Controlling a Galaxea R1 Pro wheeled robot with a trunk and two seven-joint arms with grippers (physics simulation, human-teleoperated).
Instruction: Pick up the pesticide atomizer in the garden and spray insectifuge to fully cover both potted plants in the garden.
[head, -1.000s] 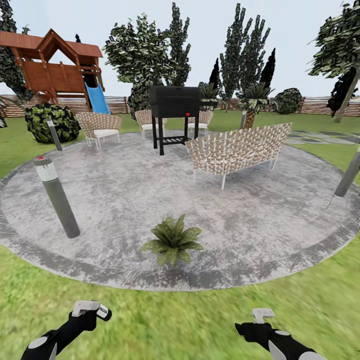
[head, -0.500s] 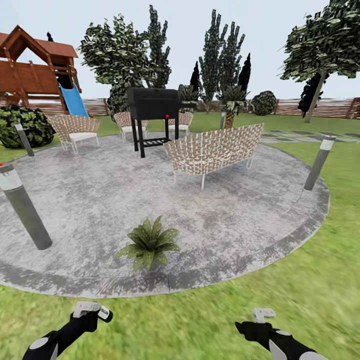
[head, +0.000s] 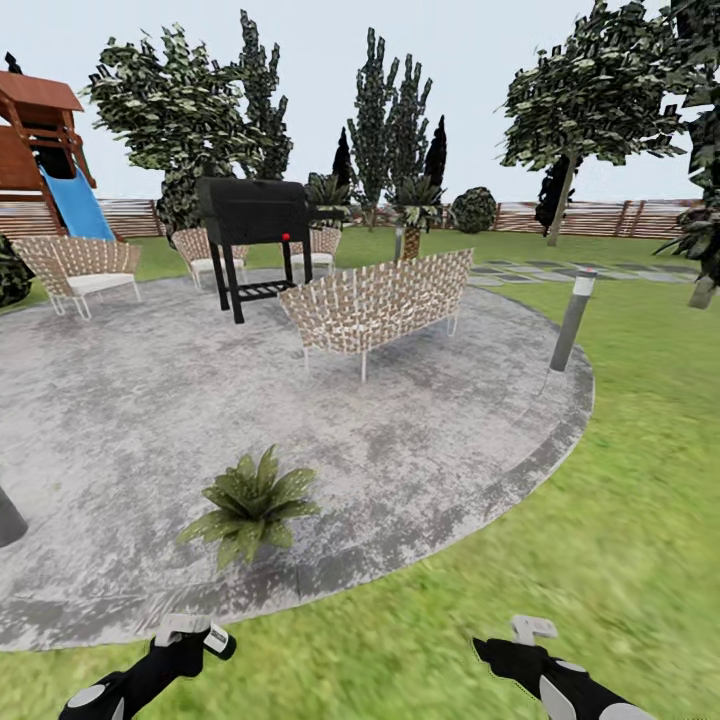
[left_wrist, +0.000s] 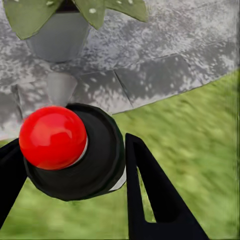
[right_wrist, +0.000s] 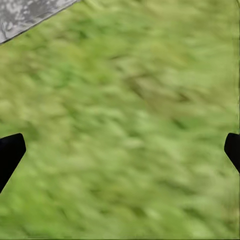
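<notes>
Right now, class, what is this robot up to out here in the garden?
The left gripper is shut on the pesticide atomizer, whose red top faces the wrist camera. The right gripper is open over the lawn, holding nothing. One potted plant sits near the edge of the round stone patio, just ahead of the left arm. Its leaves are green with pale specks, which look like spray on them.

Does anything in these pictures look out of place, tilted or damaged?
Nothing stands out. The potted plant stands upright on the stone patio, and the pesticide atomizer sits between the left end effector's fingers.
</notes>
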